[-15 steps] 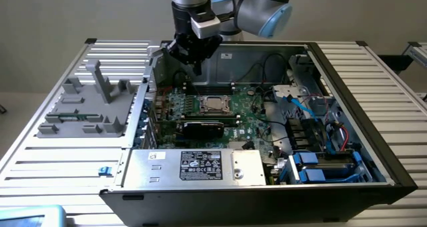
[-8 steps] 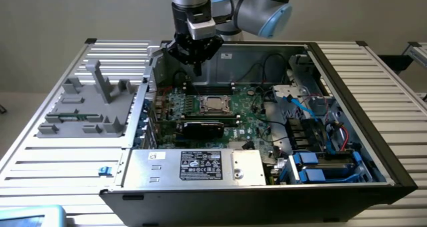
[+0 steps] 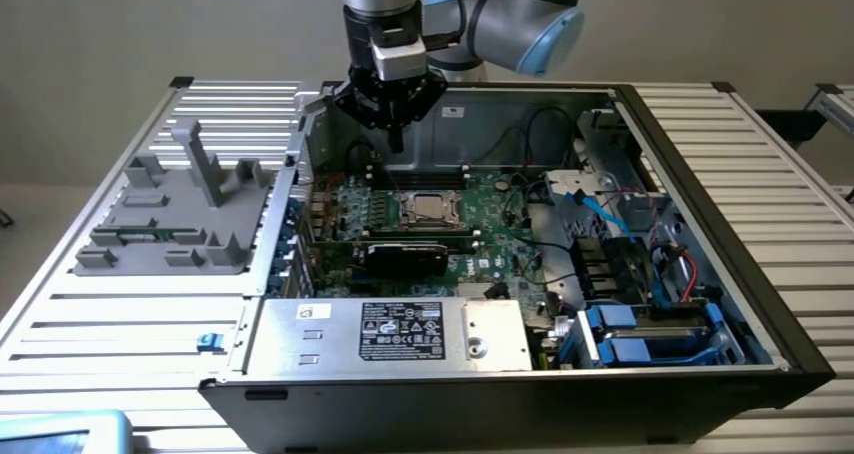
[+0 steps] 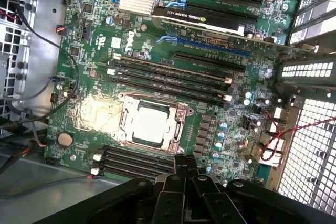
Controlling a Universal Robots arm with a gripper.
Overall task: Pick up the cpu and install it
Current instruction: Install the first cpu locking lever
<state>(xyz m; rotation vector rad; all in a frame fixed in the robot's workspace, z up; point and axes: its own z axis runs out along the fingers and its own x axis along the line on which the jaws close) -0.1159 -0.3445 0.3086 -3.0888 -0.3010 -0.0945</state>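
"Exterior view first: where is the cpu, the small flat square chip with the shiny silver-tan metal top?"
"It looks seated in the black metal-framed socket on the green motherboard, straight down from the black gripper and slightly nearer the camera. It's square, so no long axis"
"And the fingers?"
"Pressed together, nothing visible between them, hanging clear of the board"

exterior: soft, even light from above, slatted surface bright | case interior dimmer, its black front in shade | wrist: hot white glare on cpu and motherboard just beside it | perforated wall washed out | end effector dark, unlit
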